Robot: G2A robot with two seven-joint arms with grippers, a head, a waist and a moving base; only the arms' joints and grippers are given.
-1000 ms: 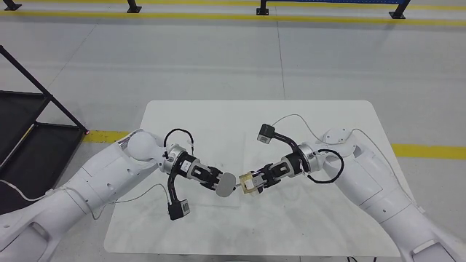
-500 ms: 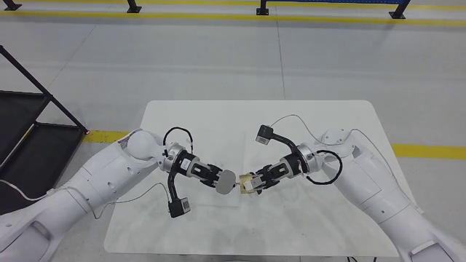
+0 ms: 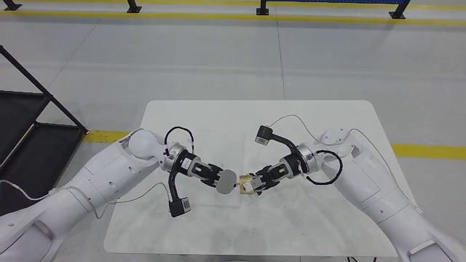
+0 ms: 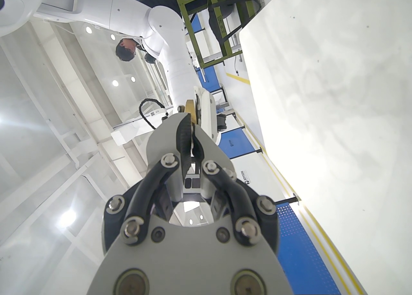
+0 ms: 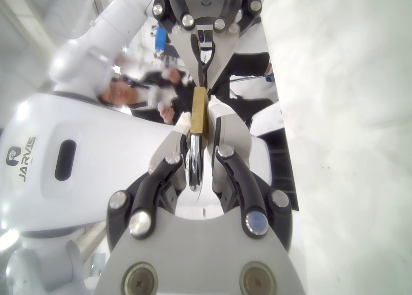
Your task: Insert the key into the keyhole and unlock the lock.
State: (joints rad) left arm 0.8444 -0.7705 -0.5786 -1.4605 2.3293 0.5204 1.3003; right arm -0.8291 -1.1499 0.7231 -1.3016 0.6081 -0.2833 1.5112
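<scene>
The right hand [image 5: 201, 117] is clenched on the small gold metal padlock [image 5: 198, 106]. It holds the padlock by its flat sides, up in the air above the white desk [image 3: 306, 124]. The padlock's shiny silver loop [image 5: 194, 164] points back into that hand. The far end of the padlock points at the left hand [image 4: 190, 130]. The left hand is squeezed shut on a thin dark key [image 5: 203, 74]. The key's tip meets that far end of the padlock. I cannot tell if the tip is inside the hole yet. The key and the padlock's long side look to be in one straight line. I think the key must stay on that line to push in and turn.
</scene>
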